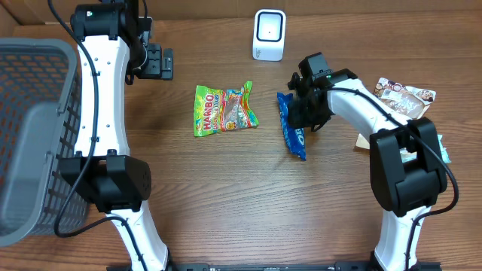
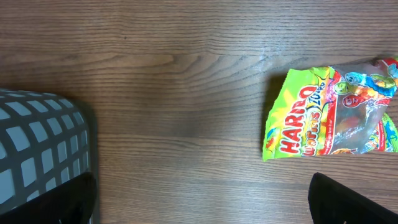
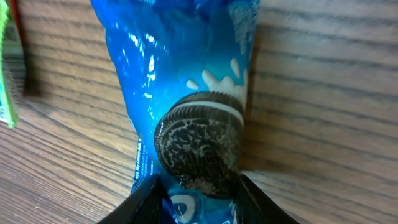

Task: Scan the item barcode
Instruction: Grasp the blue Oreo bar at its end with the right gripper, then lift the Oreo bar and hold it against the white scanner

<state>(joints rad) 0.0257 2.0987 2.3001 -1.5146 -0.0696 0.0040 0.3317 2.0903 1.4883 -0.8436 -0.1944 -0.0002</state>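
A blue cookie packet (image 1: 294, 137) lies on the wooden table, right of centre. My right gripper (image 1: 303, 114) is down over its upper end. In the right wrist view its two black fingers (image 3: 144, 198) press against both sides of the packet (image 3: 186, 74), with the printed cookie just ahead of the gripper (image 3: 198, 194). The white barcode scanner (image 1: 269, 35) stands at the back of the table. My left gripper (image 1: 164, 63) hovers at the back left, wide open (image 2: 202, 199) over bare wood with nothing between its fingers.
A green gummy-worm bag (image 1: 224, 109) (image 2: 329, 115) lies flat left of the blue packet. A grey mesh basket (image 1: 38, 135) (image 2: 37, 143) fills the left edge. Another snack packet (image 1: 403, 96) lies at the far right beside the right arm.
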